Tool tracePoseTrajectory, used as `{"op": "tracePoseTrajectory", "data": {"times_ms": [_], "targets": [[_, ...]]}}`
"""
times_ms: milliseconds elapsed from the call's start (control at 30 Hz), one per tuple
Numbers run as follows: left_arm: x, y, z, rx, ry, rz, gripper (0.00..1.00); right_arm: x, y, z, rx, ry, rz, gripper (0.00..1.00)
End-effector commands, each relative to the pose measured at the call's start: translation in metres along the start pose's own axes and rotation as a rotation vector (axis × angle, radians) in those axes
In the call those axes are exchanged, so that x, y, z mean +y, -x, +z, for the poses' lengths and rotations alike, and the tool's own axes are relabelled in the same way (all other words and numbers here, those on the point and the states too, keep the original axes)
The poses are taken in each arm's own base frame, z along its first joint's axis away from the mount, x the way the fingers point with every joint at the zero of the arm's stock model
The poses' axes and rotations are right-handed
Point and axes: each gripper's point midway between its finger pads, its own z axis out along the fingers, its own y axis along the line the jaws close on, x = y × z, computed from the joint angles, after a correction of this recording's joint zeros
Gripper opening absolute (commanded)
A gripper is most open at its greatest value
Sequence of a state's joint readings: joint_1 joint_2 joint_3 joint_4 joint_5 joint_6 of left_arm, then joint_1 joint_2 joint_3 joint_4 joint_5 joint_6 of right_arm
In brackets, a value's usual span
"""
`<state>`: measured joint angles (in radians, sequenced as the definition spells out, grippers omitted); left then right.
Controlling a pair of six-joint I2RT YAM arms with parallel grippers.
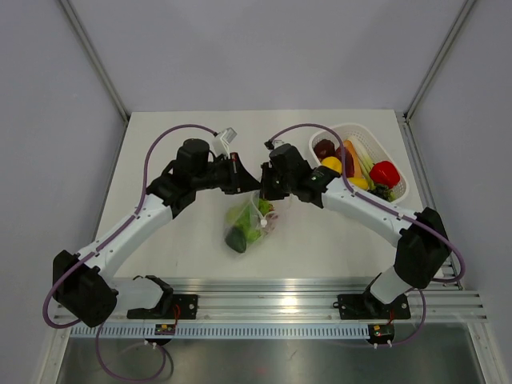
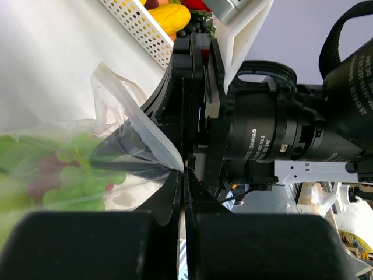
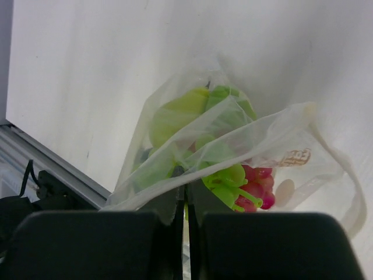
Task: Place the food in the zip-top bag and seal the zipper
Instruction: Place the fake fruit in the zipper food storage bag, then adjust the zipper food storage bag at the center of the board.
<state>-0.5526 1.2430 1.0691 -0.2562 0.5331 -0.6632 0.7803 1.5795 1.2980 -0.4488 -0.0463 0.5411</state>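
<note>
The clear zip-top bag [image 1: 250, 220] lies mid-table, holding green, red and dark toy food [image 1: 238, 238]. My left gripper [image 1: 250, 178] and right gripper [image 1: 264, 184] meet at its mouth, both shut on the bag's top edge. In the left wrist view the bag's mouth edge [image 2: 152, 137] is pinched at my left gripper [image 2: 185, 172], with the right arm's gripper close behind. In the right wrist view the bag's edge [image 3: 192, 169] is pinched in my right gripper [image 3: 185, 189]; green pieces [image 3: 175, 114] and red grapes [image 3: 256, 189] show through the bag. The zipper strip is hardly distinct.
A white lattice basket [image 1: 400, 172] stands at the back right with red, yellow, purple and orange toy food [image 1: 384, 172]. It also shows in the left wrist view [image 2: 137, 29]. The aluminium rail [image 1: 272, 300] runs along the near edge.
</note>
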Motion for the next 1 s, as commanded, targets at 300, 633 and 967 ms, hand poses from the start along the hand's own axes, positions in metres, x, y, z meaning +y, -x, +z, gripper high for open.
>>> {"op": "tracePoseTrajectory", "data": {"times_ms": [300,633,967], "targets": [[-0.016,0.031,-0.006,-0.105,-0.072,0.036,0.0,0.001,0.019,-0.061,-0.191,-0.037,0.04,0.63],[-0.018,0.033,-0.008,-0.113,-0.082,0.038,0.0,-0.056,0.003,-0.085,-0.324,-0.205,0.207,0.89],[-0.022,0.033,-0.012,-0.116,-0.089,0.044,0.0,-0.079,-0.032,-0.036,-0.24,-0.272,0.3,0.94]]}}
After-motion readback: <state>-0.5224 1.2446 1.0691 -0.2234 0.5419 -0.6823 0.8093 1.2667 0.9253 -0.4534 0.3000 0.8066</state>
